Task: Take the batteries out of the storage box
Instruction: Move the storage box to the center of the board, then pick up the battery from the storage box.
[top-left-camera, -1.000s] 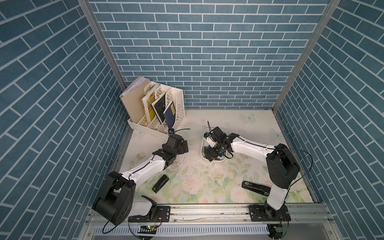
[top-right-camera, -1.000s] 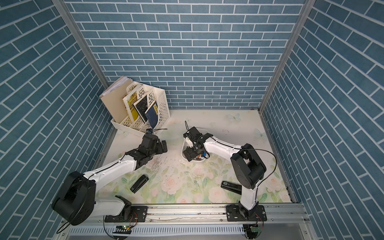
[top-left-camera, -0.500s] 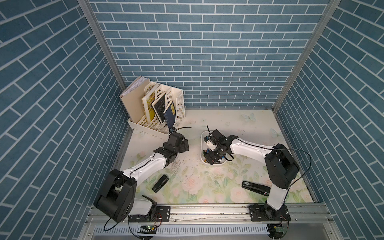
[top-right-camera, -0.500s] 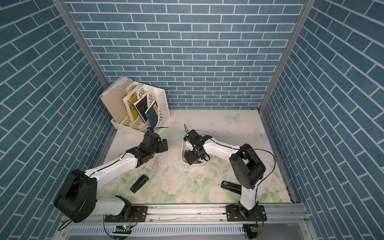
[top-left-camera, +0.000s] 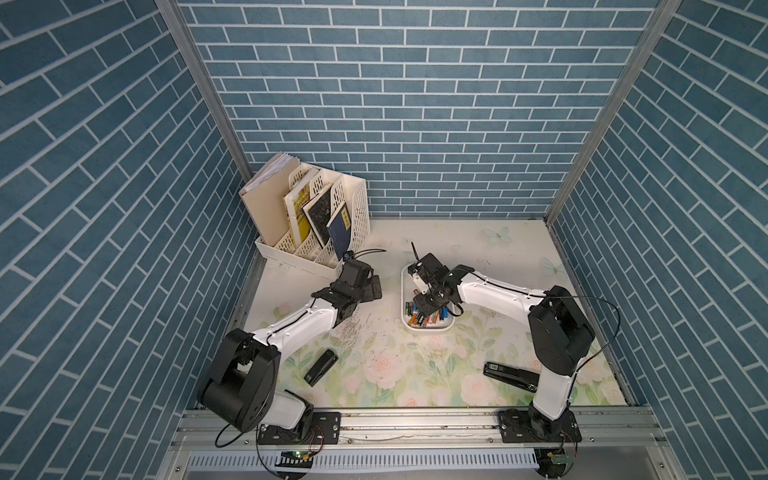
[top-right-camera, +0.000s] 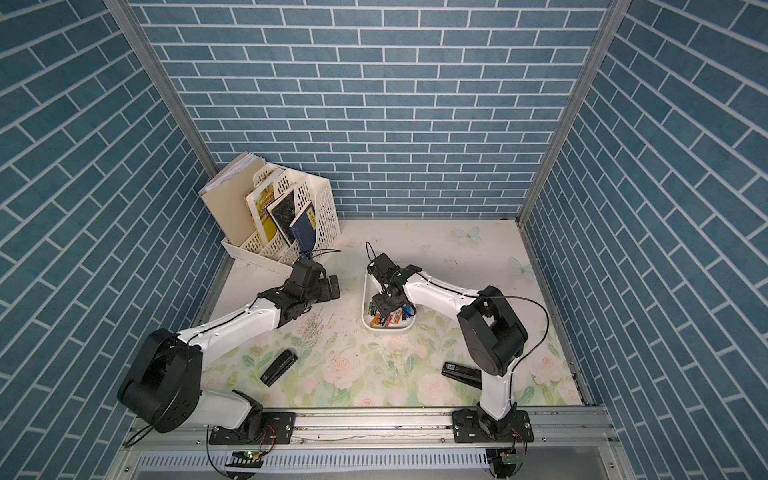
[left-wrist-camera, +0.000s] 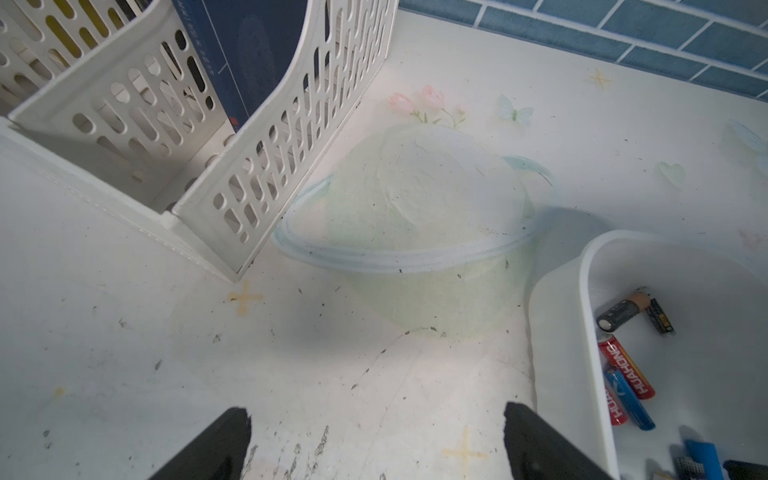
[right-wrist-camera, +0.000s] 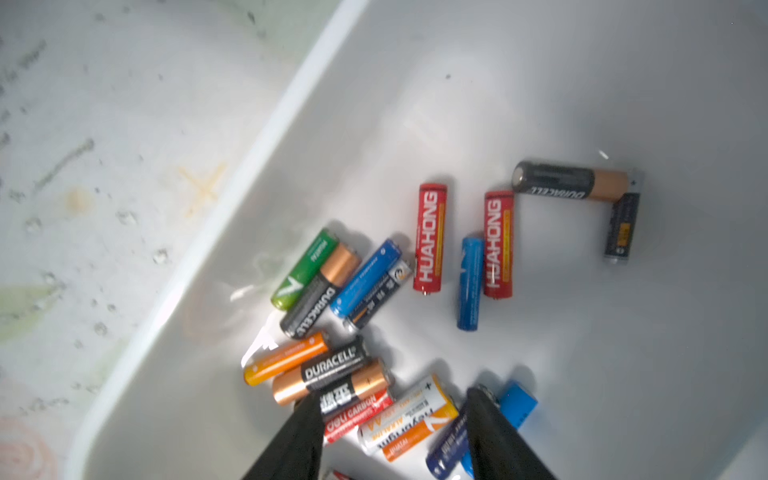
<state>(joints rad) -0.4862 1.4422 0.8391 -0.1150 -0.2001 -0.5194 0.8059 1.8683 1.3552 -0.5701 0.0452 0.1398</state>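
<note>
Right gripper (right-wrist-camera: 392, 395) shifted among Duracell, Huahong batteries (right-wrist-camera: 430, 239) in storage box (right-wrist-camera: 540, 83), grip unclear; left gripper (left-wrist-camera: 376, 415) spread.

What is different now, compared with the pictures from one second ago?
The right gripper partly closed in the storage box, now straddling some batteries; a grip is not clear. The left gripper, open, crept slightly to the right and back. The box slid slightly toward the front; the rack and the staplers did not move.
</note>
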